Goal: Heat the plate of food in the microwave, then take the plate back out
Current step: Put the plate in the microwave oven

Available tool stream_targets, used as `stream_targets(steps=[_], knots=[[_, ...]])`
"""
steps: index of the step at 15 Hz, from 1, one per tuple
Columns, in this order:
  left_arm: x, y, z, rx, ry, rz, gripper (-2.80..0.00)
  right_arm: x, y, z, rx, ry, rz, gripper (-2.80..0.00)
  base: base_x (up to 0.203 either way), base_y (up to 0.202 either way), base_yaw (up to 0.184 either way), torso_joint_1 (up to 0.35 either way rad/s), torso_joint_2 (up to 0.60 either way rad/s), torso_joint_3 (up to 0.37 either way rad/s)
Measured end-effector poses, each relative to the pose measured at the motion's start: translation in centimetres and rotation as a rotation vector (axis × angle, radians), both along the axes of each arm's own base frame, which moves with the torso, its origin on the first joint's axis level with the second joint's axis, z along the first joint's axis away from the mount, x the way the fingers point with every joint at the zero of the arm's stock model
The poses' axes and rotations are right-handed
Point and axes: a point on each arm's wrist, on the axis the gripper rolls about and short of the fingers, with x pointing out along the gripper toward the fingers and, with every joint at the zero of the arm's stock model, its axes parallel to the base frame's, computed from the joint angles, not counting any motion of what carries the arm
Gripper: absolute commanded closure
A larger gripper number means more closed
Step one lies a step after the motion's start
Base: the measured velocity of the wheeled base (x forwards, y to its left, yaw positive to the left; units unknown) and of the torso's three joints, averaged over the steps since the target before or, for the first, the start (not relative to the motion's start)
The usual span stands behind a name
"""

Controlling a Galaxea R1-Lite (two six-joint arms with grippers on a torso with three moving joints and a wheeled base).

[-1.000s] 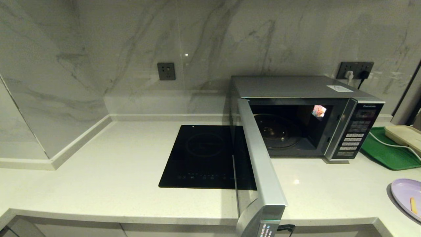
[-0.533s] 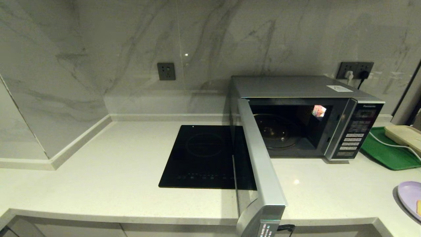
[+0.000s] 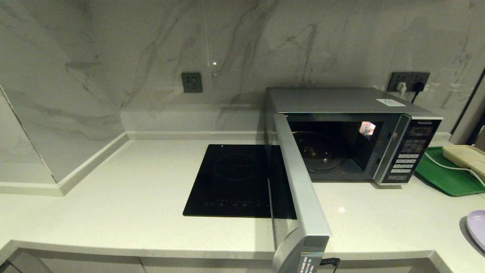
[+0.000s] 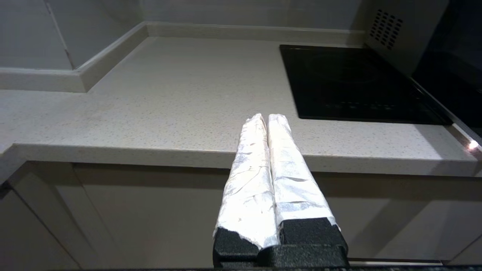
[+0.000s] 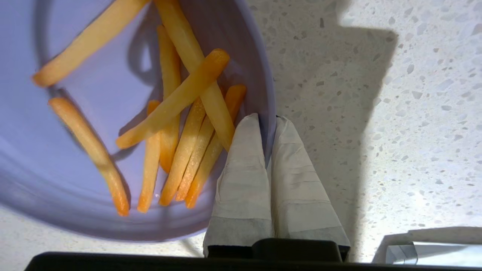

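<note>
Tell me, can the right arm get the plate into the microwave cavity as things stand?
Probably yes. The right gripper is shut on the rim of the plate of food, and the microwave stands with its door swung fully open, its cavity holding only its glass turntable.

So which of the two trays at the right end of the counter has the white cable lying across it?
The green tray, the flat one directly on the counter beside the microwave. The white cable crosses its surface; the beige tray rests on top of it.
</note>
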Motion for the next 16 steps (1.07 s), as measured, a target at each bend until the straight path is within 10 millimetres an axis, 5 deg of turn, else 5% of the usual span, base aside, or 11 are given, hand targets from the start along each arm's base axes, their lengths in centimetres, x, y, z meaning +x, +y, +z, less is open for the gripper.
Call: stream_targets(steps=[9,16], knots=[[0.0,0.0,0.0,0.000,0.000,0.000,0.00,0.5,0.7,0.6,0.011,-0.026,0.029,0.00,0.000,0.000,0.000,0.000,0.00,0.000],[0.0,0.0,0.0,0.000,0.000,0.001,0.00,2.8,4.3,2.2,0.040,-0.078,0.196,0.00,0.000,0.000,0.000,0.000,0.00,0.000]])
